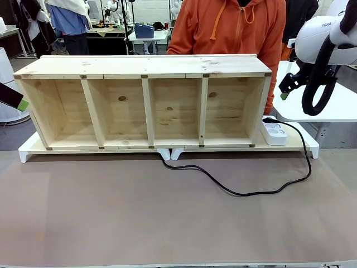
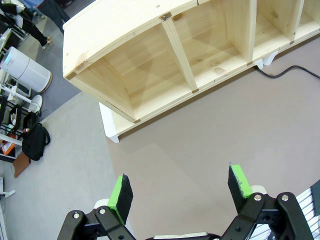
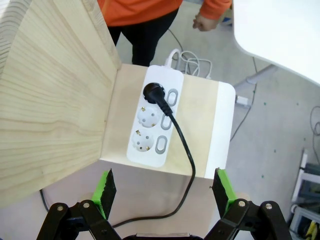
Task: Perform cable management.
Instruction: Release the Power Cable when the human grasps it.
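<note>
Pale pine boards form a long four-bay shelf unit (image 1: 148,106) set on a white riser (image 1: 28,152) upon the brown-matted table (image 1: 167,223). A thin black cable (image 1: 240,193) is plugged into a white, rounded power strip (image 3: 152,117) beside the unit's end; from there it is looped over the mat to the riser's middle feet. The right hand (image 3: 162,192) is held above the strip, green pads wide apart, with the cable running between them below. The left hand (image 2: 180,192) is likewise spread, empty, well apart from the cable.
</note>
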You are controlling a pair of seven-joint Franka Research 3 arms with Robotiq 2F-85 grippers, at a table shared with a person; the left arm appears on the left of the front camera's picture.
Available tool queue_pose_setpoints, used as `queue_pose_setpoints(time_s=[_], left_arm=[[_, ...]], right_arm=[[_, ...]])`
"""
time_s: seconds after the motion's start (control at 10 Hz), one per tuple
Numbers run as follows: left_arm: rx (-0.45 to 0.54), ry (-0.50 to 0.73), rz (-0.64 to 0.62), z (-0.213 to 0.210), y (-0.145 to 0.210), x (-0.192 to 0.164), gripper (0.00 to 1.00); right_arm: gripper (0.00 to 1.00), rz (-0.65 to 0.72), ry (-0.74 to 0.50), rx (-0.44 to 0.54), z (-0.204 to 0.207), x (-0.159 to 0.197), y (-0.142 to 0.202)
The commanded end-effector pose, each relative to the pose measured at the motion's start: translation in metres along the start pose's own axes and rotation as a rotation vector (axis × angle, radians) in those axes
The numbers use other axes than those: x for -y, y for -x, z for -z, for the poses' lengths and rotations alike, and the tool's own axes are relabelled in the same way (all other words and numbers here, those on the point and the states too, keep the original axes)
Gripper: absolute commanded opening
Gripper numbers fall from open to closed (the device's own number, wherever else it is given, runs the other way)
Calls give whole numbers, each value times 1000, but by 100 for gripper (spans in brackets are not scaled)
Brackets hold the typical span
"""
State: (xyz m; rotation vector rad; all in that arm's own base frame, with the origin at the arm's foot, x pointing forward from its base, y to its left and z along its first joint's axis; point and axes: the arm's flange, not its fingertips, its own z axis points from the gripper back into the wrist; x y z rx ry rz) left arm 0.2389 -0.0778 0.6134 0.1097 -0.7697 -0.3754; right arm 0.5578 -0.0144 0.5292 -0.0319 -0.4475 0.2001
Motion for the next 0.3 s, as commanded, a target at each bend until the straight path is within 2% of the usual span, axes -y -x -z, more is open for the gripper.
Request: queue_pose_setpoints(time_s=[0.0, 0.2], left_arm=[[3, -2, -4, 1, -1, 0, 100], [3, -2, -4, 1, -1, 0, 100]], right_arm=[[100, 10, -8, 0, 0, 1, 0], [100, 10, -8, 0, 0, 1, 0]])
